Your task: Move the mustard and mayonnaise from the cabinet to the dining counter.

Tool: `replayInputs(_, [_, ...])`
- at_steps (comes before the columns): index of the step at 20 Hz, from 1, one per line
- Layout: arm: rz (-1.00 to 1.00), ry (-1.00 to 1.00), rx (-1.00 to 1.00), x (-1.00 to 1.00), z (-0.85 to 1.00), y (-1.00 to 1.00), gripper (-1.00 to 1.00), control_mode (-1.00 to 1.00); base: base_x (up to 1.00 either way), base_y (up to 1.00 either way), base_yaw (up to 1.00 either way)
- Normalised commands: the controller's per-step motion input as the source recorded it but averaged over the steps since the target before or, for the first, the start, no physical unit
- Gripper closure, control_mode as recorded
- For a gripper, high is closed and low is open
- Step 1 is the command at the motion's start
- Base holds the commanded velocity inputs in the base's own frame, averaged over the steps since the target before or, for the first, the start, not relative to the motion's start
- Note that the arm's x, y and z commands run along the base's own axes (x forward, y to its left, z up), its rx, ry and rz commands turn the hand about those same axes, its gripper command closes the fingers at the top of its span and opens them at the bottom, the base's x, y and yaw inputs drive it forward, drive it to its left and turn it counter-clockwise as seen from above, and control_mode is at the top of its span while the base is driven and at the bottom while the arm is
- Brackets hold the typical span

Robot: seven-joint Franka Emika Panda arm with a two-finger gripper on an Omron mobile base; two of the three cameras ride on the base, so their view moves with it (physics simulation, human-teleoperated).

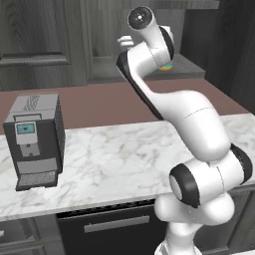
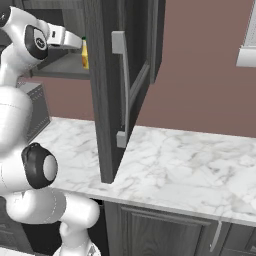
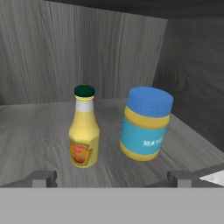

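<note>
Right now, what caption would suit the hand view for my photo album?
Open gripper faces the mustard and mayonnaise, standing side by side on the cabinet shelf.

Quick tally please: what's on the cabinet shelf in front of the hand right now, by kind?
Bottles: 1, the mustard
Jars: 1, the mayonnaise
Total: 2, both upright on the cabinet shelf, standing apart.
</note>
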Motion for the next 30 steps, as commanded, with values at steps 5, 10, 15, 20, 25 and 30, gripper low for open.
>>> replayInputs(5, [0.00,0.00,0.00,0.32,-0.12,0.00,-1.00,-1.00,0.00,0.00,0.00])
replayInputs(10, [0.00,0.00,0.00,0.36,-0.02,0.00,-1.00,-1.00,0.00,0.00,0.00])
replayInputs(15, [0.00,0.00,0.00,0.39,0.00,0.00,-1.00,-1.00,0.00,0.00,0.00])
replayInputs(20, [0.00,0.00,0.00,0.33,0.00,0.00,-1.00,-1.00,0.00,0.00,0.00])
replayInputs(25, [0.00,0.00,0.00,0.39,0.00,0.00,-1.00,-1.00,0.00,0.00,0.00])
replayInputs(30, [0.00,0.00,0.00,0.23,0.00,0.00,-1.00,-1.00,0.00,0.00,0.00])
